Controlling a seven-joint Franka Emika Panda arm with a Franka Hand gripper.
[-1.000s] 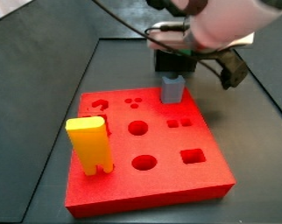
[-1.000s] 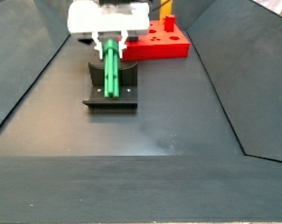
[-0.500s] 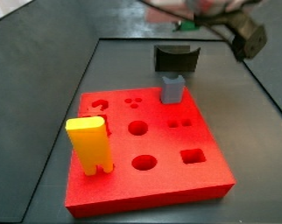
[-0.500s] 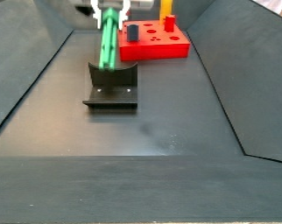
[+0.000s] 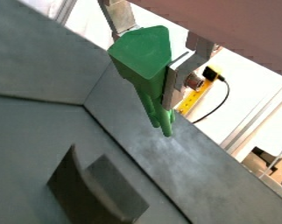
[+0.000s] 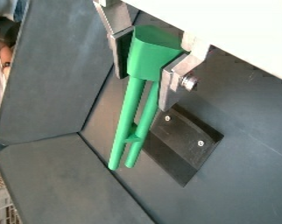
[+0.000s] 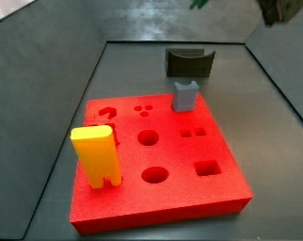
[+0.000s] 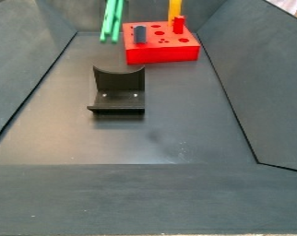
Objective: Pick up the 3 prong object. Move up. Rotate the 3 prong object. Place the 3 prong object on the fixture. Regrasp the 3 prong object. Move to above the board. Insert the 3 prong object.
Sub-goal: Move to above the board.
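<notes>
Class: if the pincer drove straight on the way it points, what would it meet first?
Probably the fixture or the floor beside it. The pincer, raised, grips the 3 prong object, whose prongs lead downward; depth leaves the exact landing spot unclear.

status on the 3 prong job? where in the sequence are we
Done, by the look of it: the regrasp. The tool is shut on the 3 prong object, prongs hanging down, lifted clear above the fixture, which stands empty. In hand: carrying it up; in a side view only its lower end shows at the frame's top. Left: move over the board and insert; no green piece is seated there.
</notes>
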